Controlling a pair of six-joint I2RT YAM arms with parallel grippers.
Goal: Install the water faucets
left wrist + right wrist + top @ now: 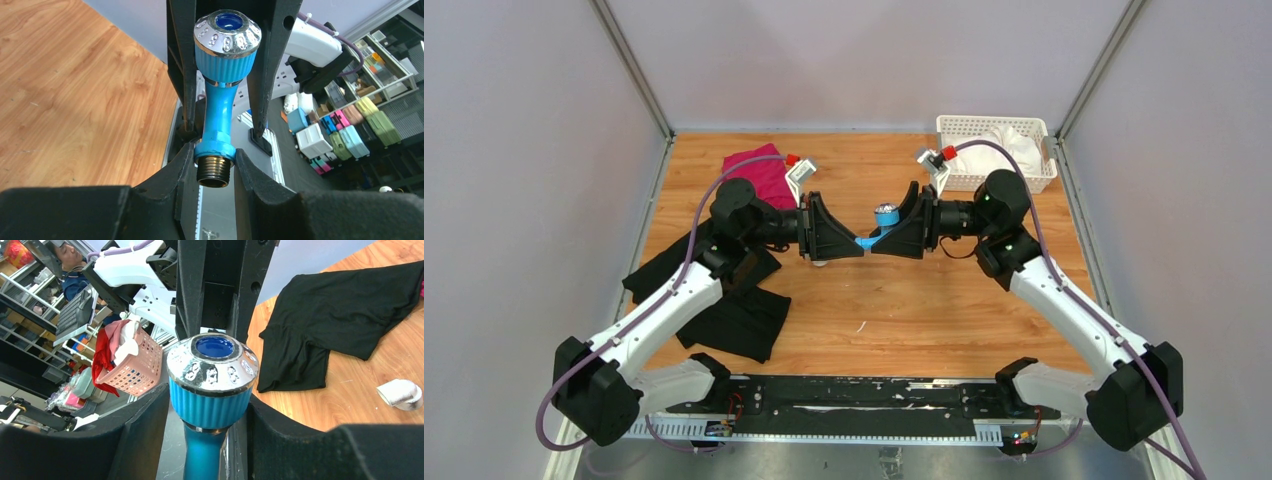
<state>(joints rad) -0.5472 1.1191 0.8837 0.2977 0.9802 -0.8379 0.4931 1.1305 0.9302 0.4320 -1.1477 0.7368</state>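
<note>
The blue water faucet (871, 236) hangs in the air over the middle of the table, held between both arms. My left gripper (849, 245) is shut on the blue collar just above the faucet's threaded metal end (214, 172). My right gripper (894, 225) comes from the opposite side. Its fingers press on both sides of the ribbed blue knob (210, 407), whose silvery cap (212, 362) faces the right wrist camera. In the left wrist view the faucet (220, 110) stands upright, knob at the top, between the right gripper's black fingers (187, 75).
A black cloth (734, 310) lies at the left, a magenta cloth (764, 175) behind it. A white basket (994, 150) with white cloth stands at the back right. A short white fitting (400, 394) lies on the wood. A black rail (854, 395) runs along the near edge.
</note>
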